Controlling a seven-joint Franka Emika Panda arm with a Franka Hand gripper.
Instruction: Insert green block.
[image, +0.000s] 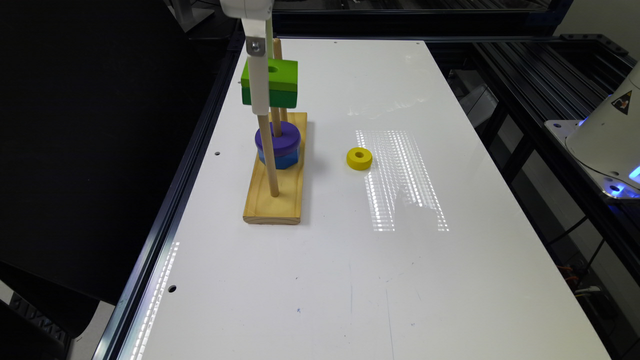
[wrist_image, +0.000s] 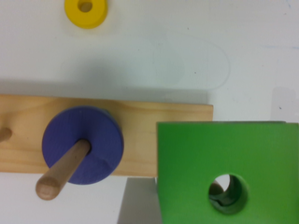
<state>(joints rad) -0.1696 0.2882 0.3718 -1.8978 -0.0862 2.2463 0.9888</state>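
White worktop (image: 350, 250) lay below as the gripper (image: 260, 75), fingers unreadable, hung with the green block (image: 280, 82), its hole (wrist_image: 228, 193) showing a bit of the worktop.

Green block (image: 280, 82) (lime top, darker sides); purple disc (image: 285, 137); yellow ring (image: 359, 158).

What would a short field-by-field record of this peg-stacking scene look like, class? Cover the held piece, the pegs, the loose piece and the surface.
held piece: green block, raised off the wooden base, carried at the gripper
block hole: white table shows through it in the wrist view
wooden base: three upright pegs
middle peg: purple disc stacked on blue hexagonal piece
near peg: bare
loose piece: yellow ring, flat on the table, apart from the base
surface: white table
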